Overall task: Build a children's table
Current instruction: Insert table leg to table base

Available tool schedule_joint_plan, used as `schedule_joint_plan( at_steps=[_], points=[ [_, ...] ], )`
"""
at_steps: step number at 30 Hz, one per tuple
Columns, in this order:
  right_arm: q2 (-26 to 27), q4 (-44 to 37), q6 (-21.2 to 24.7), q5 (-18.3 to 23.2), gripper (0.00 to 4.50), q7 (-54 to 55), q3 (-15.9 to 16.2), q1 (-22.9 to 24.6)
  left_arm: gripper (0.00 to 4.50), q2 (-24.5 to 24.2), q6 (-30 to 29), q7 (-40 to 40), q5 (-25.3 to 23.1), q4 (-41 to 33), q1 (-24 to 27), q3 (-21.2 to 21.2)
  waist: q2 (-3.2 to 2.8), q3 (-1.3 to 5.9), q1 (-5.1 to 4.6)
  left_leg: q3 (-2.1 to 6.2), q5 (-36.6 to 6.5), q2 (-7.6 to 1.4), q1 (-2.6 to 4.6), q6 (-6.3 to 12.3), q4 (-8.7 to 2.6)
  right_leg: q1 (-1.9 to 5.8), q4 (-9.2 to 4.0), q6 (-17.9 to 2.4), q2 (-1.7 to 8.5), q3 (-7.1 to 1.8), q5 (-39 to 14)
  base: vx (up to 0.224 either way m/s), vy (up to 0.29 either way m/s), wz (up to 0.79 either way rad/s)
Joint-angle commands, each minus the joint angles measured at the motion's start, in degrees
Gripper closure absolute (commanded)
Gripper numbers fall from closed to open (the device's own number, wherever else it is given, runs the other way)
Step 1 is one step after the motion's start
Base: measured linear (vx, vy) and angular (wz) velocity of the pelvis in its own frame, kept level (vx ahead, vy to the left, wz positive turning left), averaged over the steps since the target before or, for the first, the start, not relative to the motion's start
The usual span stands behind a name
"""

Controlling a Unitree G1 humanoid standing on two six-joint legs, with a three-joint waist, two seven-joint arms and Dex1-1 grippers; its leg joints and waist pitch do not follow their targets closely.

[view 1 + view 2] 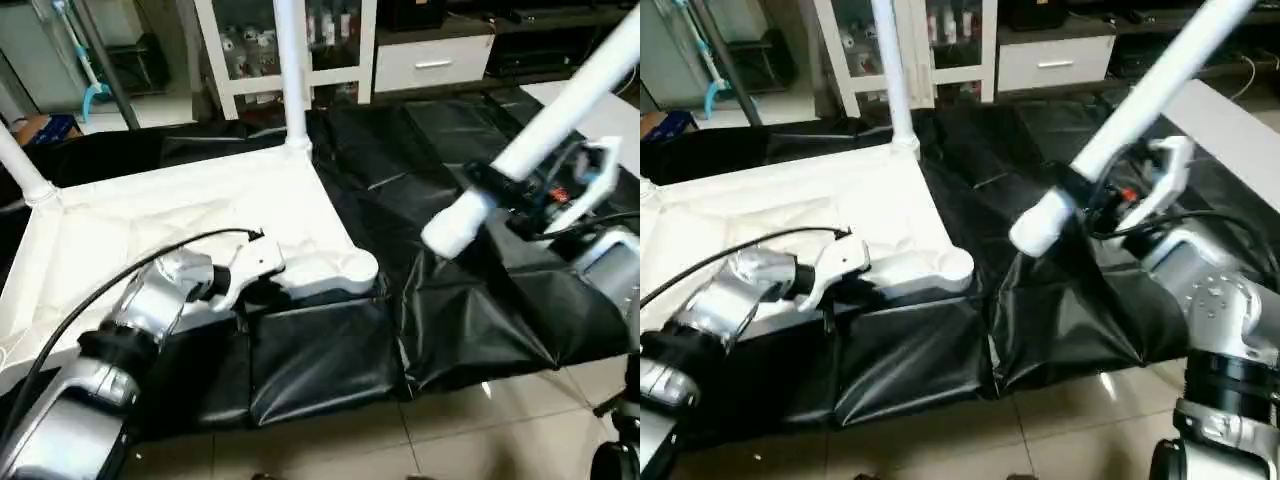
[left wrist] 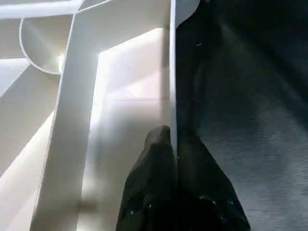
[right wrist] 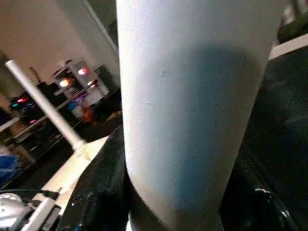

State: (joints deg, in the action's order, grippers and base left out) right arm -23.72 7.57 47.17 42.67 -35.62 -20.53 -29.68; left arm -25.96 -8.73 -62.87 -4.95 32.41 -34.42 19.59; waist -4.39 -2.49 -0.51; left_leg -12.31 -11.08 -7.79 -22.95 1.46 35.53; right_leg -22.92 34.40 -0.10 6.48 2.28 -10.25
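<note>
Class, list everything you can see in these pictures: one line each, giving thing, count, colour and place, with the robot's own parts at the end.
Table top: one, white, upside down on the black sheet, ribs facing up.
Fitted legs: two, white, upright in the far corner sockets, one at the far right corner, one at the far left.
Empty socket: one, white, round, near right corner of the top.
Loose leg: one, white, slanting in the air to the right of the top.
Black sheet: one, spread under the work.
Cabinet: one, white, glass doors, behind.
Drawer unit: one, white, beside the cabinet.
Floor: pale tiles, in front.
Left tool: black fingers pinching the top's near rim.
Right tool: black, clamped round the loose leg.
</note>
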Motion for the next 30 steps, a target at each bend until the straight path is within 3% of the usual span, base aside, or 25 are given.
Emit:
schedule_joint_plan(
  at_steps=[1,3,4,5,8,9,10,12,13,15,17,19,24,30],
  points=[
    [0.8,1.5,1.2,0.1,2.68,-1.4,2.0,-1.4,4.46,0.7,-2.7,-1.6,0.6,-4.0,3.3,2.6,2.09,3.58,0.16,2.38,-10.1,-4.78,1.83,2.72,-4.89,1.58,-3.61,-13.4,2.67,-1.50,-11.9,0.000,0.000,0.00],
    [1.3,2.8,1.5,-0.2,2.68,-1.9,3.0,-1.9,4.46,0.8,-3.6,-1.6,0.7,-6.7,4.3,2.8,2.22,3.41,0.17,2.40,-12.0,-4.93,2.17,1.65,-5.06,1.27,-3.77,-13.1,2.60,-1.56,-14.2,0.000,0.000,0.00],
    [2.1,4.5,1.7,-0.2,2.68,-2.5,3.9,-2.6,4.46,0.9,-3.7,-1.1,0.2,-8.3,5.0,3.2,2.93,2.99,0.15,2.28,-13.5,-4.96,2.29,0.91,-5.34,0.85,-4.15,-12.6,2.36,-1.65,-15.8,0.000,0.000,0.00],
    [2.2,5.0,1.5,-0.4,2.68,-2.6,4.1,-2.8,4.46,0.9,-3.7,-1.0,0.1,-8.7,5.1,3.2,2.62,3.20,0.31,2.47,-13.9,-5.00,2.36,0.38,-5.26,0.96,-3.79,-12.7,2.49,-1.67,-15.7,0.000,0.000,0.00],
    [3.5,9.2,-0.2,-1.6,2.68,-3.8,5.5,-4.5,4.46,1.2,-5.0,-0.9,0.3,-12.2,6.6,3.5,3.25,2.45,0.41,2.38,-17.4,-5.03,2.68,-2.15,-5.90,0.28,-4.27,-11.4,2.27,-1.88,-17.9,0.000,0.000,0.00],
    [3.7,10.1,-0.7,-2.0,2.68,-4.0,5.8,-4.8,4.46,1.2,-5.6,-0.8,0.3,-13.1,6.9,3.5,3.33,2.52,0.42,2.36,-17.6,-5.05,2.77,-2.36,-5.84,0.25,-4.13,-11.4,2.39,-1.96,-17.6,0.000,0.000,0.00],
    [4.0,11.8,-1.9,-3.2,2.68,-4.7,7.0,-5.4,4.46,1.3,-6.6,-0.5,0.1,-14.7,7.2,3.6,3.66,2.16,0.47,2.25,-17.3,-5.04,2.57,-2.44,-5.99,0.20,-4.30,-11.2,2.45,-2.07,-17.6,0.000,0.000,0.00],
    [4.0,12.6,-2.9,-4.4,2.68,-5.1,8.1,-5.6,4.46,1.4,-6.5,0.2,-0.3,-14.9,7.3,3.6,3.62,2.09,0.49,2.31,-16.4,-5.14,2.36,-2.50,-6.13,0.36,-4.17,-11.1,2.58,-2.08,-17.1,0.000,0.000,0.00],
    [3.8,12.6,-4.8,-6.5,2.68,-5.7,10.2,-5.3,4.46,1.5,-6.5,1.0,-0.8,-15.2,7.4,3.7,3.93,2.01,0.47,2.16,-16.1,-5.09,2.44,-2.50,-6.15,0.20,-4.18,-10.9,2.43,-2.05,-16.6,0.000,0.000,0.00],
    [3.6,12.4,-5.8,-7.6,2.68,-6.1,11.4,-5.2,4.46,1.5,-6.6,1.3,-1.0,-15.4,7.5,3.7,3.88,1.84,0.52,2.14,-16.3,-5.10,2.51,-2.62,-6.22,0.16,-4.28,-10.8,2.45,-2.17,-16.8,0.000,0.000,0.00],
    [3.2,12.2,-7.7,-9.3,2.68,-7.1,13.1,-4.8,4.46,1.4,-7.0,1.7,-1.3,-15.9,7.8,3.6,4.33,1.55,0.60,2.05,-17.3,-5.15,2.63,-2.28,-6.23,0.04,-4.59,-10.5,2.64,-2.37,-18.2,0.000,0.000,0.00],
    [2.5,12.2,-9.6,-10.9,2.68,-8.7,14.8,-4.2,4.46,1.2,-7.2,2.2,-1.6,-16.5,8.1,3.6,4.14,1.64,0.71,2.11,-17.0,-5.22,2.68,-2.20,-6.25,0.13,-4.61,-10.3,2.73,-2.42,-18.7,0.000,0.000,0.00],
    [1.8,11.3,-12.2,-13.0,2.68,-11.1,16.8,-2.8,4.46,1.4,-7.5,2.9,-2.2,-17.0,8.2,3.9,4.35,1.43,0.56,2.24,-17.5,-5.31,2.39,-2.01,-6.44,0.22,-4.73,-10.1,2.71,-2.45,-19.6,0.000,0.000,0.00],
    [-0.6,8.6,-15.4,-16.3,2.68,-13.6,20.3,0.3,4.46,1.9,-7.3,3.5,-2.9,-17.1,8.4,4.2,4.45,1.21,0.65,2.20,-19.0,-5.47,2.67,-2.19,-6.60,-0.12,-5.09,-9.4,2.69,-2.60,-21.4,0.000,0.000,0.00]
  ],
)
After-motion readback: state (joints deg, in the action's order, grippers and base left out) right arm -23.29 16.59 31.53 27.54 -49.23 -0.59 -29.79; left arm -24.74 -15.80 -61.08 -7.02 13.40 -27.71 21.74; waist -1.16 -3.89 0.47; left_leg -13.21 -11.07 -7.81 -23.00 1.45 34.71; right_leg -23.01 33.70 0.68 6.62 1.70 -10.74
